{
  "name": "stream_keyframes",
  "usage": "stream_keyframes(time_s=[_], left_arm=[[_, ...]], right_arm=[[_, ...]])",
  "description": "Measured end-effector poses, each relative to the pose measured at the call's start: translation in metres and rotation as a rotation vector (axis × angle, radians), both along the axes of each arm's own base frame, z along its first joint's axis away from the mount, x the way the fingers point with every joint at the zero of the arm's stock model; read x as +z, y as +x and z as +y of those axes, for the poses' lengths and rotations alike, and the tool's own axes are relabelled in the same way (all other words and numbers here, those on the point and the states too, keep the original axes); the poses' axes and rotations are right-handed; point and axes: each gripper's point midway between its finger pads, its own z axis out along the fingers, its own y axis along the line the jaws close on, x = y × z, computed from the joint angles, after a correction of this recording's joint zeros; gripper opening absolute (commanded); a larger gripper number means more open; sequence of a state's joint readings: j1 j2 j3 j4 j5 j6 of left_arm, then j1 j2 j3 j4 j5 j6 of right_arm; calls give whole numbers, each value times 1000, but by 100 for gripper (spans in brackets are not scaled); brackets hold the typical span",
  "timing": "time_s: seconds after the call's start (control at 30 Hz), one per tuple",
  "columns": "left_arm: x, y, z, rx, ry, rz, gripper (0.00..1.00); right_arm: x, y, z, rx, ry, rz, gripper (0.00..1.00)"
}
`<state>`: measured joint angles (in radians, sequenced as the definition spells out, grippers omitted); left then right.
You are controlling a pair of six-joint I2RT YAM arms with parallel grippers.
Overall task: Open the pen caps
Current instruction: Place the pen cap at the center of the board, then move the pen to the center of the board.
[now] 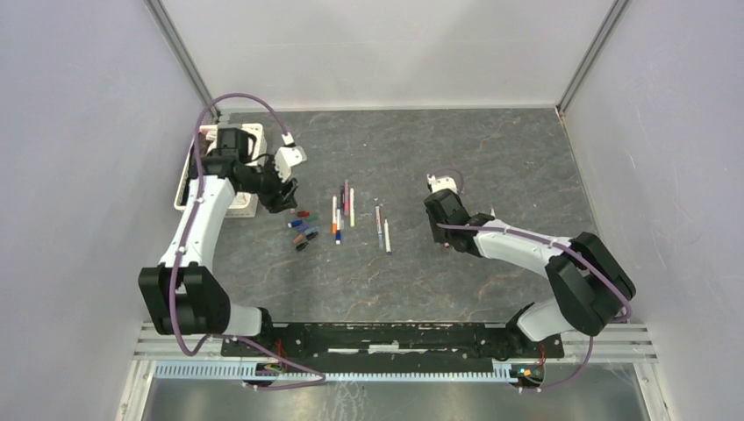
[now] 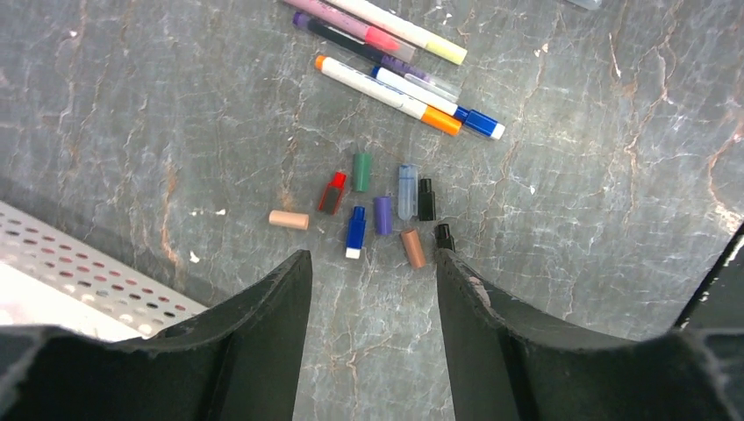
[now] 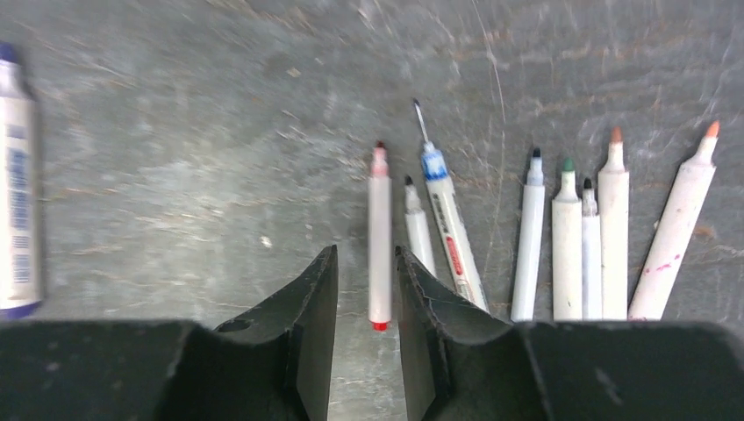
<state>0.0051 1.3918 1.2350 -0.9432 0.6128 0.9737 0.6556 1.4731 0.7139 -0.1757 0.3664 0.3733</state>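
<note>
Left tool (image 2: 373,263) hangs over the table (image 2: 132,105) with its 2 fingers spread wide and nothing between them. Just ahead of the fingertips sit the pen caps (image 2: 382,215), 9 of them loose in a tight cluster. The brown cap (image 2: 412,248) and a small black one (image 2: 444,235) lie closest, right at the tip of one finger. The purple and blue caps are next, and the peach cap (image 2: 289,219) lies off to one side. Beyond the cluster lie several pens (image 2: 395,83).

On the other side, the right tool (image 3: 366,272) has its fingers parted by a narrow gap. An uncapped red-tipped pen (image 3: 379,237) lies on the table in line with that gap, hard by one finger. I can't tell whether it touches. No cap shows there, only a row of bare-tipped pens (image 3: 568,246). One barrel has red print (image 3: 454,250) and another at the edge has blue (image 3: 16,175). Both are too blurred to read.
</note>
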Motion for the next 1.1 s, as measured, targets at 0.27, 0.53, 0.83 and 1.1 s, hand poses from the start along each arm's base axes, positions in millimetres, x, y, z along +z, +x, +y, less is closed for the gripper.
stream_keyframes(time_s=[0.27,0.53,0.83,1.1], left_arm=[[32,3,18,98,-63,4,63],[44,-5,24,162,-86,26,63],[55,-12,26,171,-85,-11,63],[47,-17,26,172,-85,16,63]], right_arm=[[79,21,84,116,116,-159,33],[73,29,181,255,186,-106,16],[20,2,170,253,153,38,12],[-1,-7,151,230,98,65,17]])
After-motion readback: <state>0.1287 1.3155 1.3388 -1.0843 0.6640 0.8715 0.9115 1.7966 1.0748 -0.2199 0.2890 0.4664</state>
